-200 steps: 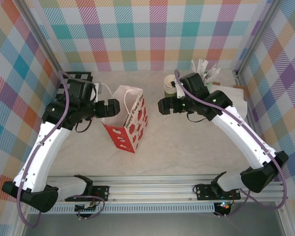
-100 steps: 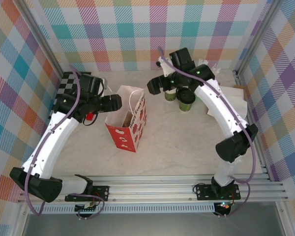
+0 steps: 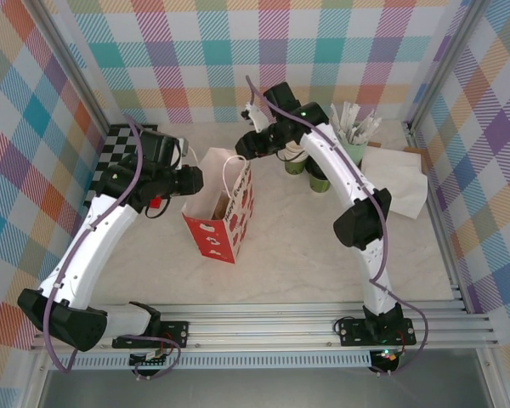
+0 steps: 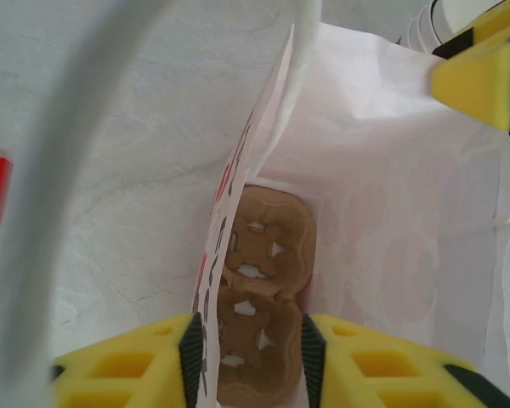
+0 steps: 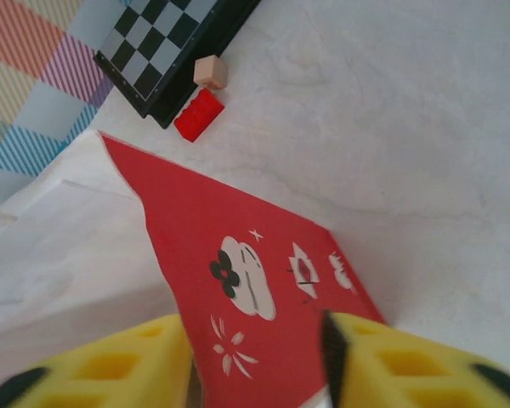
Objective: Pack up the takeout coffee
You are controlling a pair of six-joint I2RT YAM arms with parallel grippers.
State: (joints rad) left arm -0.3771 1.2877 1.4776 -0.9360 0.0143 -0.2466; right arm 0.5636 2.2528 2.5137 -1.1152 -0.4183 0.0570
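Top view overhead, wrist views close, sharing paper bag [image 3: 225, 212]

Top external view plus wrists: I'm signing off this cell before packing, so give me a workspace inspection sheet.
Surface: pale marbled table, no spills seen.
Job's things: takeout coffee upright beside right arm, outside the paper bag; bag upright, open, cardboard carrier inside.
Clutter: lidless green cup, tumbler of sticks, white paper stack, checkerboard, red block.
Grippers: left gripper and right gripper each straddle a bag wall, jaws apart.
Cables: purple cables run along both arms.
Surroundings: plaid walls, metal frame.
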